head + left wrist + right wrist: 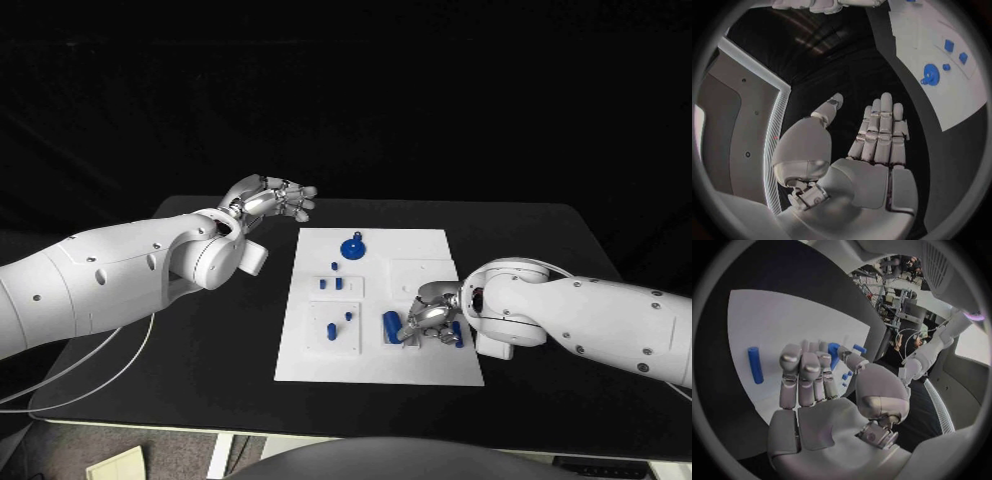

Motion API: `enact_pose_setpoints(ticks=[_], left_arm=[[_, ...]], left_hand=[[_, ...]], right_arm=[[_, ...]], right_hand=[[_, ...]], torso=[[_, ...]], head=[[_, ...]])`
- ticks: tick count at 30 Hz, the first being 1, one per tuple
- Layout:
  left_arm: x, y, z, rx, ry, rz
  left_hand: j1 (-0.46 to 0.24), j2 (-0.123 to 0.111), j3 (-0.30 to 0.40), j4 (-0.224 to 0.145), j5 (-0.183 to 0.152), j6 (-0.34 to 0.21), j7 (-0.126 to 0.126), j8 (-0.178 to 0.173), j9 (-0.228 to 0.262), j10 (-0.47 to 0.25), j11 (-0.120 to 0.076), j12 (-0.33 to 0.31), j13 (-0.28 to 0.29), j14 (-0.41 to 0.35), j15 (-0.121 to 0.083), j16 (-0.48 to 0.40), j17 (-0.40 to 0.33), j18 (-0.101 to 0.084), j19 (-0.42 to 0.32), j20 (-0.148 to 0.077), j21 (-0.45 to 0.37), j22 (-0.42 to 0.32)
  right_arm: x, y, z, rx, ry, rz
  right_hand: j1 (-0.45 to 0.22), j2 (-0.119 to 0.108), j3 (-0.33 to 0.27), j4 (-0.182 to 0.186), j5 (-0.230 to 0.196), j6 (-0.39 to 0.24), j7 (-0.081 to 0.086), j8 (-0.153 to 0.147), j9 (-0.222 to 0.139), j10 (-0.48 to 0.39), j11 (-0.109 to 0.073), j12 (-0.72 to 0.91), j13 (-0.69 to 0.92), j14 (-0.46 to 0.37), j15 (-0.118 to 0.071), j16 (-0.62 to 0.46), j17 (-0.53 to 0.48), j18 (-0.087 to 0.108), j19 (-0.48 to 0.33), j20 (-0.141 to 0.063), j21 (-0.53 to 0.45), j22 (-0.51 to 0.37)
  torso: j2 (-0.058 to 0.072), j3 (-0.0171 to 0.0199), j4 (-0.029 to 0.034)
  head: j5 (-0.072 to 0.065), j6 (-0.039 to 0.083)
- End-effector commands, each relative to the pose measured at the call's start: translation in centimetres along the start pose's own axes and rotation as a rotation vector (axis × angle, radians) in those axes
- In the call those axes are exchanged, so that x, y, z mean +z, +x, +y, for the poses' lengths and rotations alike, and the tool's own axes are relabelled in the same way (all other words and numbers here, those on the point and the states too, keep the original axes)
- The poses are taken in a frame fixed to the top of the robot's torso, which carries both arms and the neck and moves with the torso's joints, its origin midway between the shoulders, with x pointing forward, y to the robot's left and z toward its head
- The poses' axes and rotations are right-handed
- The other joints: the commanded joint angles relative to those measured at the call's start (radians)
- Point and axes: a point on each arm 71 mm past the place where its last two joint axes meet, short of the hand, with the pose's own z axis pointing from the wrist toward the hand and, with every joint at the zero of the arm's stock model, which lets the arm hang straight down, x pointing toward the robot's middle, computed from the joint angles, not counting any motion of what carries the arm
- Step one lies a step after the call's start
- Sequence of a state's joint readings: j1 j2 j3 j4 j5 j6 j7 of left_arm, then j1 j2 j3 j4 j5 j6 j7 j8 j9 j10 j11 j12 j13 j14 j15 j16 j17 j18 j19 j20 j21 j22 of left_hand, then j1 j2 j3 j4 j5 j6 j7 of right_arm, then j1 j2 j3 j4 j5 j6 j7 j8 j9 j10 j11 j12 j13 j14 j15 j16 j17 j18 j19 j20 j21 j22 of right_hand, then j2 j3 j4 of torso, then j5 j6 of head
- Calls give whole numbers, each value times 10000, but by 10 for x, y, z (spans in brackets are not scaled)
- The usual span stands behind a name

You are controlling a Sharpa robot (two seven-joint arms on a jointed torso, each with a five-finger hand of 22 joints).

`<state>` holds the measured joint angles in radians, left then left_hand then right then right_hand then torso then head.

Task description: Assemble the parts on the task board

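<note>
While right hand [430,318] hovers, task board [418,250] carries parts [353,247] (blue).

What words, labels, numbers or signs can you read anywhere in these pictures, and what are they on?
None can be read.
Task board: plain white, no print that shows.
Blue parts, such as the round part and the blue peg: no markings.
Left robot hand and right robot hand: no label or number to be made out.

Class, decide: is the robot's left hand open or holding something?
Open. The left hand holds nothing; its fingers lie straight, beside the task board.
</note>
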<state>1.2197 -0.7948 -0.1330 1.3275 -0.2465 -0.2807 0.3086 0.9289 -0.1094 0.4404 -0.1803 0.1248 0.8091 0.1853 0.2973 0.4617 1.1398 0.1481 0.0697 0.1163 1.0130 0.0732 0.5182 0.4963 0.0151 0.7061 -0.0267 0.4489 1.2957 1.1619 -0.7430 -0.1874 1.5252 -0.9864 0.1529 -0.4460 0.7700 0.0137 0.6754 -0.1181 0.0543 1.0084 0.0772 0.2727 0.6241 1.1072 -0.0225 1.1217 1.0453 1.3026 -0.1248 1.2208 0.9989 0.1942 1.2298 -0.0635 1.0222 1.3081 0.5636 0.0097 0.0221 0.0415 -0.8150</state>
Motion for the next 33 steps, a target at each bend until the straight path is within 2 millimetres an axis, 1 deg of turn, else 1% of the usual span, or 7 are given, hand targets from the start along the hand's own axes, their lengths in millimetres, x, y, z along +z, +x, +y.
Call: enact_pose_setpoints(ticks=[1,6,17,18,22,26,33], left_arm=[[1,3,-1,-135,18,184],[0,3,-1,-139,-6,192],[1,3,-1,-135,-44,184],[1,3,-1,-136,-48,189],[1,3,-1,-132,-54,178],[1,3,0,-131,-69,175],[1,3,0,-134,-73,183]], left_hand=[[57,78,10,-83,90,-97,4,52,-14,-39,-37,52,-14,77,-5,-76,26,41,85,1,-66,23],[79,90,12,-113,122,-99,6,54,-15,-39,-37,52,-15,80,-4,-87,39,39,89,2,-73,33],[100,97,12,-143,141,-98,5,58,-16,-39,-36,53,-15,82,-3,-98,52,37,93,3,-81,42],[101,98,12,-144,142,-98,5,58,-16,-39,-36,53,-15,82,-3,-98,53,37,93,3,-81,42],[102,100,11,-147,144,-98,5,58,-16,-40,-36,53,-15,83,-3,-100,55,36,94,3,-82,44],[105,104,11,-153,148,-98,5,59,-17,-40,-36,52,-16,84,-3,-103,59,36,96,3,-84,46],[108,105,10,-159,150,-99,5,59,-17,-40,-35,53,-16,85,-2,-106,63,35,97,4,-86,49]], right_arm=[[1,2,3,-159,-122,195],[3,2,4,-224,-106,307],[4,5,7,-325,-201,634],[4,5,7,-323,-182,637],[3,6,5,-345,-125,706],[2,6,3,-360,-83,768],[1,5,0,-293,-72,639]], right_hand=[[0,135,760,262,-35,183,125,-63,-33,99,12,-56,12,29,-6,-59,20,676,-32,103,75,120],[-263,95,1412,195,-54,223,138,-85,-56,123,25,-42,36,47,10,-49,38,676,8,149,169,154],[-365,-9,1501,-177,-50,241,144,-90,-58,142,31,-33,53,68,17,-49,45,676,47,154,223,151],[-414,-53,1344,-407,-41,243,141,-93,-61,145,47,-33,57,78,24,-49,45,676,56,162,236,147],[-551,-121,957,-775,70,250,153,-113,-86,148,49,-47,57,92,33,-67,39,676,57,181,236,130],[-650,-240,373,-1236,636,267,153,-134,-118,155,42,-65,57,102,29,-84,42,676,65,178,217,101],[-624,-551,-153,-1553,1014,286,144,-148,-141,165,36,-78,60,110,21,-96,47,676,78,162,198,80]], torso=[[0,-3,-1],[4,3,-1],[5,4,-7],[6,2,-9],[4,-1,-8],[0,5,-1],[-1,2,-8]], head=[[17,-12],[19,-14],[18,-31],[19,-37],[5,-42],[8,-58],[8,-48]])
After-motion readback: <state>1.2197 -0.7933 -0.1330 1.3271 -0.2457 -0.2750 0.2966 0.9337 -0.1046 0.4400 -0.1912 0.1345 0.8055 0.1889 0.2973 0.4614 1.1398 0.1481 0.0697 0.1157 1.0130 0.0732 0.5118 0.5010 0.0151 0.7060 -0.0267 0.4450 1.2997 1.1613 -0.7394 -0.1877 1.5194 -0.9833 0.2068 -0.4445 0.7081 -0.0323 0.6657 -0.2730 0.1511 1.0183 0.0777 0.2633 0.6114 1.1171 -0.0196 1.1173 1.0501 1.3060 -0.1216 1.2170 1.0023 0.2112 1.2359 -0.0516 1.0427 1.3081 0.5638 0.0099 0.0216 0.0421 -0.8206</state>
